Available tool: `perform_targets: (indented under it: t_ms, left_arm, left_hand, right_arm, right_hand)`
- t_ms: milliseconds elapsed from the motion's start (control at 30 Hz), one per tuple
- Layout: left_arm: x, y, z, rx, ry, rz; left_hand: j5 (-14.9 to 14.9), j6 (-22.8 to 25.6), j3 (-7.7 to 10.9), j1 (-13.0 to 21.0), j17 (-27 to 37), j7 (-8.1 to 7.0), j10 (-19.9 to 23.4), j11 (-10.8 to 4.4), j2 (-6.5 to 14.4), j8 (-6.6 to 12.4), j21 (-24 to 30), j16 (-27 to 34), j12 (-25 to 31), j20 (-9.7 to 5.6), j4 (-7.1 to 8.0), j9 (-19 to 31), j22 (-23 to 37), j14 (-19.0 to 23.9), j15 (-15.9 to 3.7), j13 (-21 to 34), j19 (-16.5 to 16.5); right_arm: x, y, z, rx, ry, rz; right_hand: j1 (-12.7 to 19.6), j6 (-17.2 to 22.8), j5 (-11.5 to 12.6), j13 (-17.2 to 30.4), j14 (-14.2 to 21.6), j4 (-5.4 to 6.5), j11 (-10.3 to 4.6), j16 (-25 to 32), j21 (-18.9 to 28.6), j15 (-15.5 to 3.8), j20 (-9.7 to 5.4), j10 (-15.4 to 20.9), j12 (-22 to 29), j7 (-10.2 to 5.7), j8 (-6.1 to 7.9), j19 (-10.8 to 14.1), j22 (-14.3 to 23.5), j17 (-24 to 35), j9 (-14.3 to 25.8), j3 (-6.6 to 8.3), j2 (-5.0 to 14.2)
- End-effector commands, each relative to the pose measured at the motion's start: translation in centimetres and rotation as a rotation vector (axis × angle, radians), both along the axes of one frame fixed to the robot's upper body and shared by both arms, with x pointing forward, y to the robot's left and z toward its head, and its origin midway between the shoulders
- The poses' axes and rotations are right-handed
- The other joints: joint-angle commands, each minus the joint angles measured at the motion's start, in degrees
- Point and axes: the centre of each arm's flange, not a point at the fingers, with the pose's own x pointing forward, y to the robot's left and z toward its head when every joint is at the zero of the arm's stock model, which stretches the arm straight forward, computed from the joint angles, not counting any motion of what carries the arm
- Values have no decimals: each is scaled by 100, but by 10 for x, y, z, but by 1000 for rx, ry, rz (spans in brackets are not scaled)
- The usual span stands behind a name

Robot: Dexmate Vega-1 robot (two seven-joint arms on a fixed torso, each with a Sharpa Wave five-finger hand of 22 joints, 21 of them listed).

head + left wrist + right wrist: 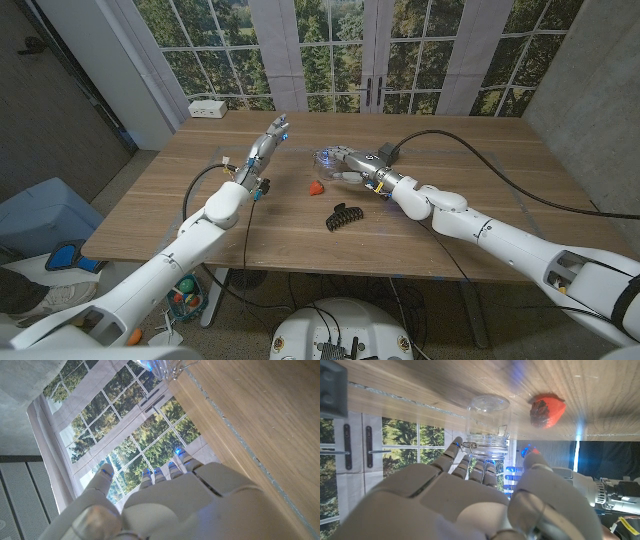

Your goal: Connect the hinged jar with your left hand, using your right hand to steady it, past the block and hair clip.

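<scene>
Right hand sits just beside the clear hinged jar at the table's middle-far part, fingers spread toward its neck; grip not confirmable. Left hand is raised near the far edge, fingers straight and apart, holding nothing. Red strawberry lies near the jar; black hair clip nearer the front.

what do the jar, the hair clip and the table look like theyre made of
The clear hinged jar looks like glass: transparent and glossy, with a thin wire clasp at its neck. The black claw hair clip seems to be matte plastic, though it is small in view. The brown table looks like wood or wood-look laminate, with visible grain lines.
</scene>
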Motion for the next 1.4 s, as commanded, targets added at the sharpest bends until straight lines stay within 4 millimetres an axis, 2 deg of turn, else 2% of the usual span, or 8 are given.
perform_targets:
  t_ms: [33, 233, 300, 333, 500, 633, 833, 1400]
  left_arm:
    - [-4, 1, -1, -125, 29, -122]
    - [-4, 2, -2, -119, 37, -120]
    - [-4, 2, -2, -120, 37, -120]
    - [-4, 2, -2, -120, 37, -119]
    - [-4, 3, -2, -120, 37, -119]
    - [-3, 3, -2, -117, 40, -122]
    - [-1, 3, -1, -114, 40, -122]
    - [5, 3, 3, -112, 43, -123]
  left_hand:
    - [45, 6, 37, -54, 13, 25, 7, -1, 659, -5, 14, 29, -33, -665, 79, 0, 7, 15, -485, 20, 33]
    - [56, -27, 73, -45, 7, 17, -8, -1, 626, -18, -2, 16, -44, -656, 120, -1, 3, 11, -486, 19, 24]
    - [60, -30, 85, -41, 4, 10, -14, -11, 614, -19, -8, 10, -48, -652, 131, -2, 2, 5, -487, 19, 22]
    - [62, -31, 92, -38, 2, 9, -16, -13, 609, -19, -10, 8, -50, -649, 136, -2, 1, 5, -491, 19, 22]
    - [67, -37, 110, -31, -2, 6, -20, -14, 595, -20, -19, 0, -54, -643, 148, -3, -2, 1, -494, 18, 20]
    - [70, -39, 124, -24, -6, -1, -26, -25, 585, -20, -24, -7, -58, -638, 156, -3, -3, -7, -497, 18, 23]
    - [74, -37, 142, -14, -10, -6, -24, -19, 571, -18, -30, -12, -59, -634, 162, -4, -5, -7, -496, 17, 25]
    - [84, -38, 196, 16, -24, -13, -28, -24, 534, -17, -57, -28, -64, -623, 174, -6, -11, -9, -498, 15, 26]
  right_arm:
    - [1, -16, 9, 80, 7, 76]
    - [1, -21, 11, 139, 12, 133]
    - [1, -22, 11, 151, 12, 146]
    - [1, -24, 12, 171, 6, 161]
    - [0, -30, 14, 228, -13, 206]
    - [-1, -35, 17, 275, -17, 235]
    - [1, -43, 23, 335, 28, 243]
    - [11, -63, 44, 463, 159, 229]
  right_hand:
    - [-595, 50, -345, 30, -6, 346, 110, 34, -88, -340, 57, 19, 37, 95, 10, 61, 36, 55, 20, -279, 4]
    - [-1072, 93, -504, 26, -5, 616, 205, 29, -141, -296, 101, 1, 33, 167, 16, 93, 40, 75, 20, -480, -30]
    - [-1159, 89, -515, 25, -11, 666, 202, 25, -155, -285, 100, -28, 22, 179, 11, 87, 41, 78, 19, -517, -38]
    - [-1294, 54, -525, 22, -23, 744, 203, 15, -175, -283, 101, -66, 10, 181, -6, 85, 41, 81, 16, -571, -47]
    - [-1552, -88, -529, 14, -107, 883, 191, -31, -235, -279, 77, -192, -27, 196, -56, 60, 39, 84, 5, -671, -76]
    - [-1675, -207, -527, 6, -187, 932, 164, -78, -287, -282, 50, -310, -57, 186, -83, 21, 34, 77, -4, -721, -117]
    - [-1727, -295, -522, -2, -222, 941, 156, -113, -318, -275, 9, -392, -71, 189, -93, 26, 30, 56, -12, -734, -141]
    - [-1832, -240, -513, -16, -178, 977, 187, -125, -354, -254, -22, -347, -30, 228, -44, 79, 23, 26, -22, -751, -147]
